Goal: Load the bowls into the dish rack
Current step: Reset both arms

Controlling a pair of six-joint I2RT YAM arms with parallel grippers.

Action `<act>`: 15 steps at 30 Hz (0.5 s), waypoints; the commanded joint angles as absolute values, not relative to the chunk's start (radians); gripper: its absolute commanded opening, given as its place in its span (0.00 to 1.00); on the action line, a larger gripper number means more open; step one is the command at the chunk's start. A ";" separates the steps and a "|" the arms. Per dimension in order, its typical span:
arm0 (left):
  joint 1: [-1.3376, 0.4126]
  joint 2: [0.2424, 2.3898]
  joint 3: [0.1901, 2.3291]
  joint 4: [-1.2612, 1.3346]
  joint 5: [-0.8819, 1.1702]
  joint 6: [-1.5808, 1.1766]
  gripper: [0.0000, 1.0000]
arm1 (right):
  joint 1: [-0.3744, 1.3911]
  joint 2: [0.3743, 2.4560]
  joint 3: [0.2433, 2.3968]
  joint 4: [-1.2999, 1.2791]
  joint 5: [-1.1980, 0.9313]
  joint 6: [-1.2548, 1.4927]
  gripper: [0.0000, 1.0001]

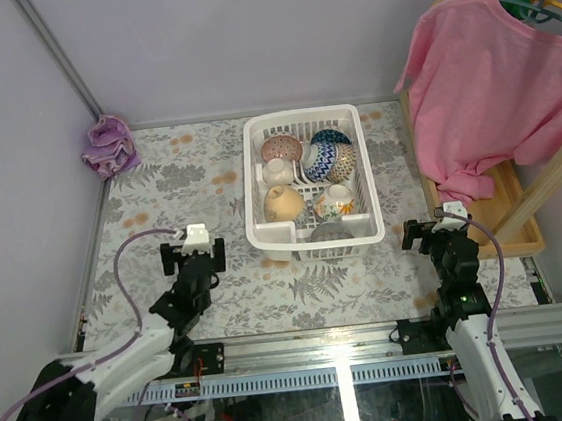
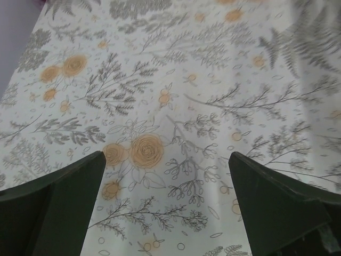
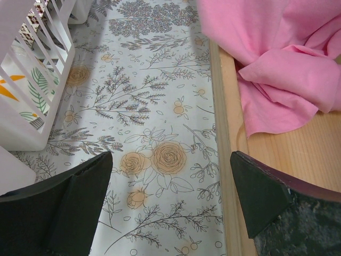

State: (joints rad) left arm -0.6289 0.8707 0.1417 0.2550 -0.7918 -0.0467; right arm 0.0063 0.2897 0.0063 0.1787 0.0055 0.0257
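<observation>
The white dish rack (image 1: 254, 173) stands at the table's middle back and holds several bowls: a pink-red patterned one (image 1: 281, 149), a blue-white netted one (image 1: 330, 155), a tan one (image 1: 283, 203), a whitish one with orange marks (image 1: 336, 203) and a small whitish one (image 1: 277, 174). A corner of the rack (image 3: 37, 58) shows in the right wrist view. My left gripper (image 1: 193, 242) is open and empty over bare tablecloth left of the rack, as in its wrist view (image 2: 165, 186). My right gripper (image 1: 434, 227) is open and empty right of the rack, as in its wrist view (image 3: 170, 186).
A purple cloth (image 1: 109, 145) lies at the back left corner. A wooden stand (image 1: 507, 209) with a pink shirt (image 1: 494, 87) on hangers rises at the right; its base (image 3: 282, 160) lies close beside my right gripper.
</observation>
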 commanded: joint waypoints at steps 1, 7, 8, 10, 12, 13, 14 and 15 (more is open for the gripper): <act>-0.609 0.677 0.057 0.370 -0.686 0.012 1.00 | 0.003 0.287 -0.069 0.248 -0.005 0.014 0.99; -0.560 0.806 0.121 0.337 -0.611 -0.007 1.00 | 0.003 0.287 -0.069 0.247 -0.005 0.015 0.99; -0.560 0.800 0.119 0.336 -0.605 -0.003 1.00 | 0.003 0.287 -0.069 0.248 -0.005 0.014 0.99; -0.559 0.758 0.100 0.344 -0.613 -0.001 1.00 | 0.003 0.287 -0.069 0.247 -0.005 0.015 0.99; -0.559 0.705 0.078 0.347 -0.590 0.014 1.00 | 0.003 0.287 -0.069 0.247 -0.005 0.015 0.99; -0.559 0.691 0.073 0.348 -0.596 0.011 1.00 | 0.003 0.287 -0.069 0.248 -0.005 0.015 0.99; -0.546 0.688 0.070 0.355 -0.636 -0.007 1.00 | 0.004 0.287 -0.069 0.247 -0.005 0.014 0.99; -0.521 0.684 0.074 0.347 -0.644 -0.025 1.00 | 0.003 0.287 -0.069 0.247 -0.005 0.014 0.99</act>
